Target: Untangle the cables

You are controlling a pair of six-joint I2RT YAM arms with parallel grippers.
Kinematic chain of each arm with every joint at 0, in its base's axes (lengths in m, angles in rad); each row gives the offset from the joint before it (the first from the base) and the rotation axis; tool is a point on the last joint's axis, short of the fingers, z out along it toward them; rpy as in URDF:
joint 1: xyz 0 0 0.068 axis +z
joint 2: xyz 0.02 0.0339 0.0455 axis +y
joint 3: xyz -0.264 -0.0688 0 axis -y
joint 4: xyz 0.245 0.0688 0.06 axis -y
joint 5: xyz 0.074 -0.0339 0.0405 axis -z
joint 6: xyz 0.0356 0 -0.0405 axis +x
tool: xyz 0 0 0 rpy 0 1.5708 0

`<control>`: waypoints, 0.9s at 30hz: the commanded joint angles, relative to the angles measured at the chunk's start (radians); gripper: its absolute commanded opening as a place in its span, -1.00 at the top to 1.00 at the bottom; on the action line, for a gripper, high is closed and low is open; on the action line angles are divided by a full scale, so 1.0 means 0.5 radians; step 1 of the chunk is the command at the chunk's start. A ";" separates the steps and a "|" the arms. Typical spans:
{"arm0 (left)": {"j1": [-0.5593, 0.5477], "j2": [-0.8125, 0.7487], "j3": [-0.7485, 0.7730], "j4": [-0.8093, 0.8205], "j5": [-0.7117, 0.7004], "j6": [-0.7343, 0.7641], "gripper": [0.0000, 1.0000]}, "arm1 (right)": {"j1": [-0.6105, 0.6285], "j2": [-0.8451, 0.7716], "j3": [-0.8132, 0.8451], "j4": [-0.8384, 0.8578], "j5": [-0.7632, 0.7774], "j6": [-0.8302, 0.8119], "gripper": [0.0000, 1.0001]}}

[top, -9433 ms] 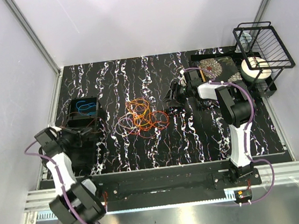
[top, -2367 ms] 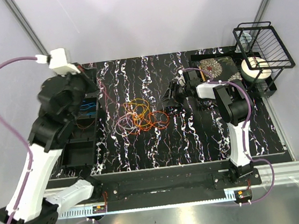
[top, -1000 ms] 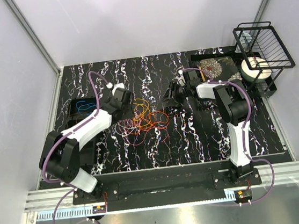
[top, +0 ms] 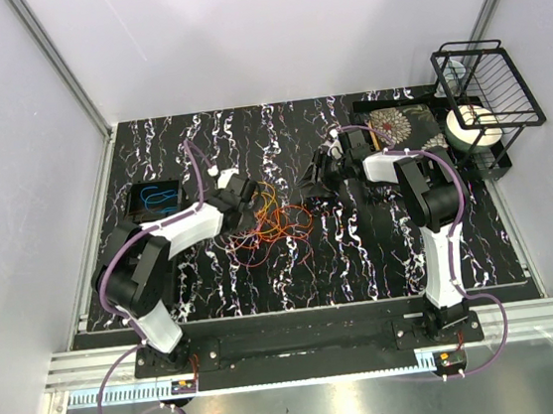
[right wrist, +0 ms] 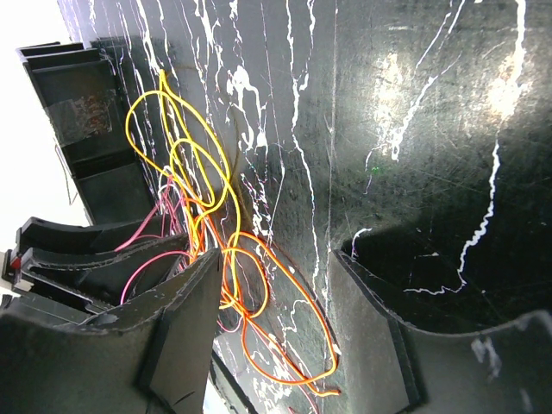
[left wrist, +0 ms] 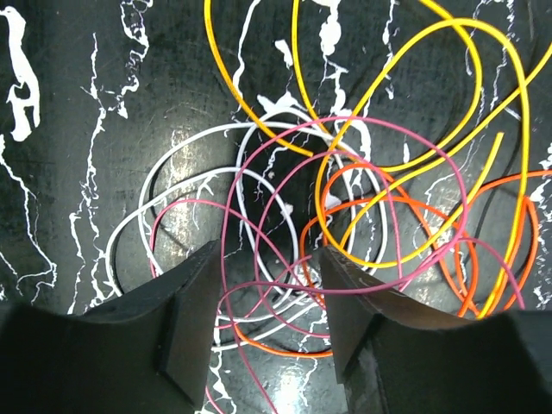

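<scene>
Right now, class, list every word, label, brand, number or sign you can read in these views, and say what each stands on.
No text can be read in any view.
Table: white marbling only, no letters.
Cables: no print visible.
Black box: a faint reddish patch, too blurred to read.

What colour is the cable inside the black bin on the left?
The cable is blue; the top external view shows it best.
</scene>
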 commanded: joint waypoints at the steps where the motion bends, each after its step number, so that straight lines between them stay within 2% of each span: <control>1: 0.004 0.008 0.097 0.043 -0.094 -0.049 0.02 | -0.003 0.077 0.024 -0.072 0.073 -0.039 -0.19; 4: 0.004 0.024 0.109 0.033 -0.097 -0.058 0.18 | 0.000 0.080 0.027 -0.072 0.070 -0.042 -0.19; 9: 0.001 0.036 0.106 0.027 -0.100 -0.083 0.68 | 0.003 0.083 0.027 -0.072 0.070 -0.042 -0.19; 10: 0.001 0.036 0.106 0.021 -0.103 -0.086 0.70 | 0.000 0.086 0.027 -0.072 0.067 -0.039 -0.19; 11: 0.001 0.039 0.109 0.012 -0.106 -0.092 0.71 | 0.000 0.086 0.030 -0.066 0.070 -0.039 -0.19; 13: 0.004 0.030 0.115 -0.012 -0.121 -0.104 0.55 | 0.000 0.083 0.027 -0.072 0.067 -0.042 -0.19; 15: 0.004 -0.004 0.091 -0.016 -0.134 -0.117 0.23 | 0.000 0.083 0.027 -0.072 0.067 -0.039 -0.19; 18: 0.001 -0.044 0.060 -0.003 -0.146 -0.126 0.11 | 0.000 0.083 0.030 -0.072 0.064 -0.036 -0.19; 22: 0.004 -0.035 0.048 0.018 -0.125 -0.135 0.13 | 0.000 0.083 0.027 -0.072 0.061 -0.036 -0.20; 27: 0.001 0.039 0.051 0.061 -0.072 -0.150 0.39 | 0.003 0.083 0.030 -0.072 0.061 -0.036 -0.19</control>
